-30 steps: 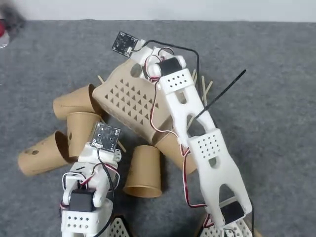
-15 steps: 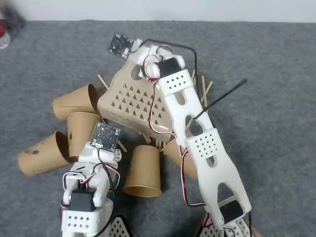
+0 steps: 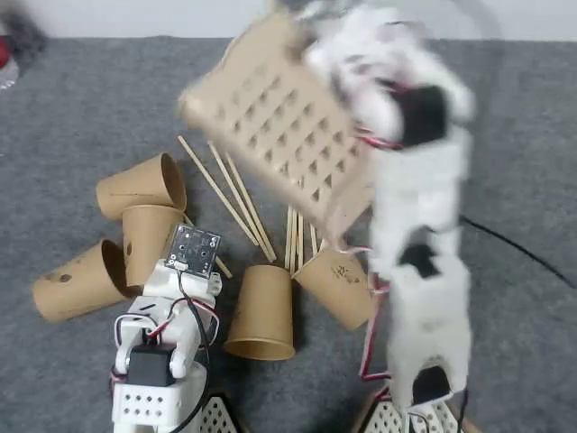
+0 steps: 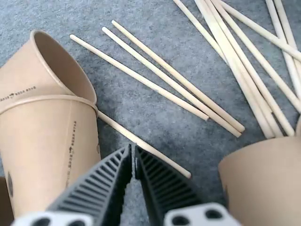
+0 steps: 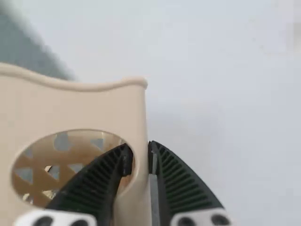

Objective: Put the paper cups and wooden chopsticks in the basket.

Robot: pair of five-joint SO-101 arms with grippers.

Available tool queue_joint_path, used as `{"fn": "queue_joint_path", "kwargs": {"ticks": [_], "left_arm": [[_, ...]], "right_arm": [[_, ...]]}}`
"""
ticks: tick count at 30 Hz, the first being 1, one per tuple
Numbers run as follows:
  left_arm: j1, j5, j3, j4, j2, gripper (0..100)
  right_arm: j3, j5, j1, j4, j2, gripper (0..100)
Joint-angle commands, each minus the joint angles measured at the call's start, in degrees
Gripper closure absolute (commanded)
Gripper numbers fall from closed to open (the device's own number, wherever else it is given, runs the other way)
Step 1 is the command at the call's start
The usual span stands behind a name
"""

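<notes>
While your right gripper [image 5: 138,153] clamps the tilted basket [image 3: 279,126] by its wall, your left gripper [image 4: 133,150] sits closed, empty, apart from the basket, chopsticks [image 3: 230,185] between, paper cups [image 3: 261,311] beside.

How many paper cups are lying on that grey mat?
5 paper cups. Three huddle at the left, one lies front-centre, one beside it by the right arm. The arm may hide more.

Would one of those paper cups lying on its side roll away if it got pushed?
Likely yes: the paper cup lies on its side, and its tapered shape would probably send it curving, not straight. It looks thin-walled and light, so a firm squeeze might dent it.
</notes>
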Motion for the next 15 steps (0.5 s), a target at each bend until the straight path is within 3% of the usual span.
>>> {"fn": "queue_joint_path", "kwargs": {"ticks": [1,7,11,15], "left_arm": [[0.1,-0.3,-0.2,0.0,-1.0,99],[0.1,-0.3,-0.2,0.2,-1.0,99],[0.0,-0.3,-0.2,0.3,-1.0,99],[0.0,-0.3,-0.2,0.3,-1.0,99]], "right_arm": [[-3.5,-18.7,10.2,3.5,-13.1,99.1],[-3.5,-33.7,23.8,16.0,-22.5,99.1],[-3.6,-39.3,34.4,15.5,-24.9,99.1],[-3.6,-43.3,39.2,15.8,-26.4,99.1]]}}
